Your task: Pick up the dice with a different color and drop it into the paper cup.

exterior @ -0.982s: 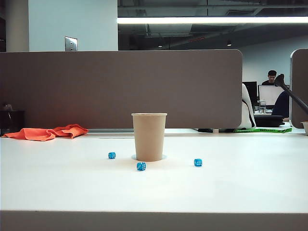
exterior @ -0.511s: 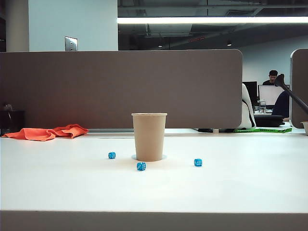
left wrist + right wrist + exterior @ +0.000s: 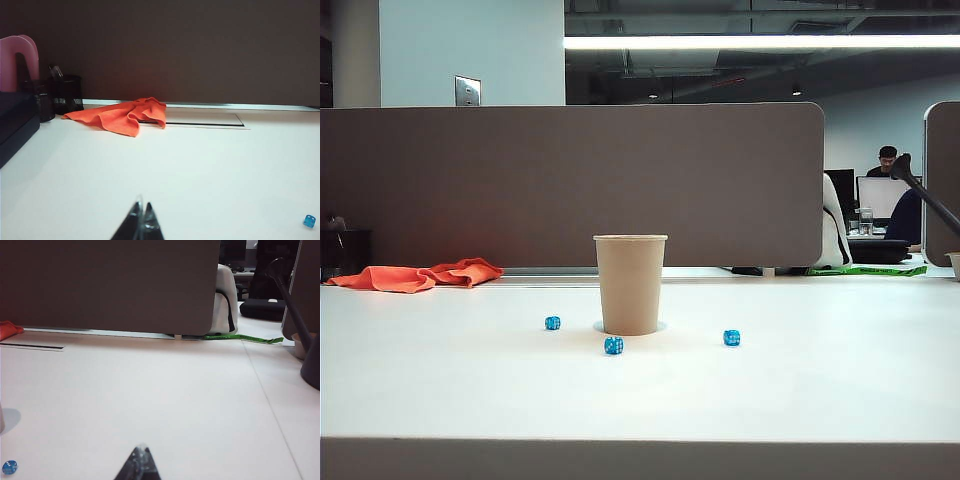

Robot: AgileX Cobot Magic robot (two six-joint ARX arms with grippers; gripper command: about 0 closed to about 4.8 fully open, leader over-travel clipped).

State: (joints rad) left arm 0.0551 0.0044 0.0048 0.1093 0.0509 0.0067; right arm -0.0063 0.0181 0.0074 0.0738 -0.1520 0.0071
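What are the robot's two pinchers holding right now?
Nothing. The left gripper and the right gripper are both shut on nothing, well above the white table, away from the paper cup and blue dice.

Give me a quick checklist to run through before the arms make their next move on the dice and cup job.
1. Paper cup upright, mouth clear: ok.
2. Different-colored die located: not ok; only three blue dice show around the cup, so it may be hidden behind or inside.
3. Left gripper empty and shut: ok, well above bare table, away from the cup.
4. Right gripper empty and shut: ok, also well above the table.
5. Orange cloth clear of the work area: ok, far back on the left.
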